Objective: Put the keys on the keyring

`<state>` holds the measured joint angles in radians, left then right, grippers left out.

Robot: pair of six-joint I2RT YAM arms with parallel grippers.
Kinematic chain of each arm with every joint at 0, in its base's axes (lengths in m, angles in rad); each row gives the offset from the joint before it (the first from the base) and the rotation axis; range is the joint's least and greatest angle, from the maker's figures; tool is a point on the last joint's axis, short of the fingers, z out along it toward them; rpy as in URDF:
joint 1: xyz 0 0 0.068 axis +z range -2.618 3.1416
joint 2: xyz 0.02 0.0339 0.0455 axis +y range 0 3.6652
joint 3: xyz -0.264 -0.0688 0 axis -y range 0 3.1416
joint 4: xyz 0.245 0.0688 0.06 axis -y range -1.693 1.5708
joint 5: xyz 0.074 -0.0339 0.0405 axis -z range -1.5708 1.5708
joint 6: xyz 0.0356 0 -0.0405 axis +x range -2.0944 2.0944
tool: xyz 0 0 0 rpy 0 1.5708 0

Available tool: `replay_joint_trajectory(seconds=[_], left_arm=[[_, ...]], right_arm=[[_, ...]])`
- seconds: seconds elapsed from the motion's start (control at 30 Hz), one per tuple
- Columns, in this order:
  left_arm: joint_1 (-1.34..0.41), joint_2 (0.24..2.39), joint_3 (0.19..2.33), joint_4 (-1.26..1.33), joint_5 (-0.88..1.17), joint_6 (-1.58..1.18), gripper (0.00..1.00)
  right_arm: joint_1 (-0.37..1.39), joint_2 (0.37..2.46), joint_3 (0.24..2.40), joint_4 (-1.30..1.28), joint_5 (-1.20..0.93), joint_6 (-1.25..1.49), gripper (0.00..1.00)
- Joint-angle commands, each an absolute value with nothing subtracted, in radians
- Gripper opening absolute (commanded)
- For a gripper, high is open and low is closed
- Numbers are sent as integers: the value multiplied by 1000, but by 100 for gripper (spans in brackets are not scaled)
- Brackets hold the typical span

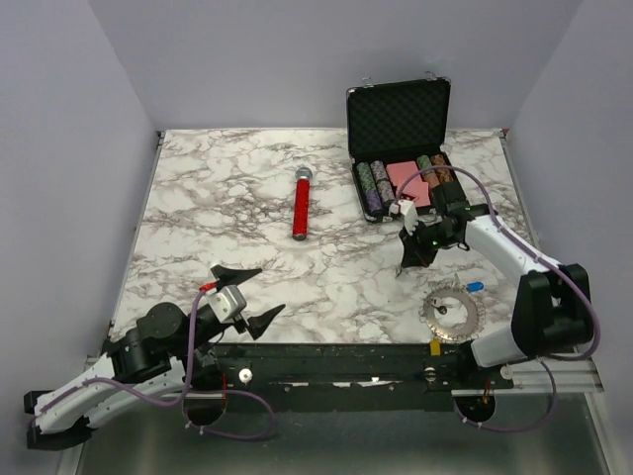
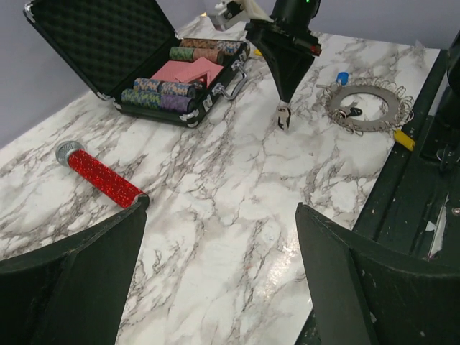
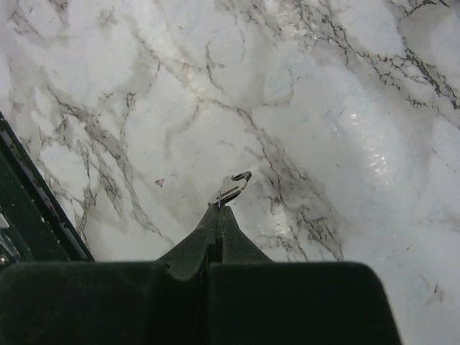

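near the front edge the left pincer point(image 1: 272, 289) is held wide released, the keyring point(image 2: 392, 109) is seen flat on the desk point(image 1: 218, 198) at the right with a blue-headed key point(image 1: 475, 286) just beyond it, and farther back a small metal key point(image 3: 233, 187) is grasped in the right pincer point(image 3: 219, 208).

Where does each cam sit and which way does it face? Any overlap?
Top external: above and behind the bases, looking down on the table; both arms show, left gripper open.
Left wrist: low, looks across the table at the right gripper, keyring and case; own fingers frame the bottom.
Right wrist: points down at the table; own fingers shut on a key.
Shared: top and left wrist both show keyring, case, right gripper.
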<state>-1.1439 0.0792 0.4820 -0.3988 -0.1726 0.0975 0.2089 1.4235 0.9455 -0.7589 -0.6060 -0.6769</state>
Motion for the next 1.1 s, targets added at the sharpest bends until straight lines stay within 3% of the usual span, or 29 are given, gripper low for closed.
replay_joint_trajectory(seconds=[0.0, 0.53, 1.07], left_arm=[[-1138, 31, 483, -422, -209, 123, 93], [-1137, 21, 479, -420, -198, 129, 93], [-1135, 26, 477, -419, -193, 130, 93]], right_arm=[[238, 1523, 1017, -721, -561, -637, 0], [405, 1819, 1196, -689, -512, -594, 0], [443, 1855, 1209, -684, -537, -568, 4]])
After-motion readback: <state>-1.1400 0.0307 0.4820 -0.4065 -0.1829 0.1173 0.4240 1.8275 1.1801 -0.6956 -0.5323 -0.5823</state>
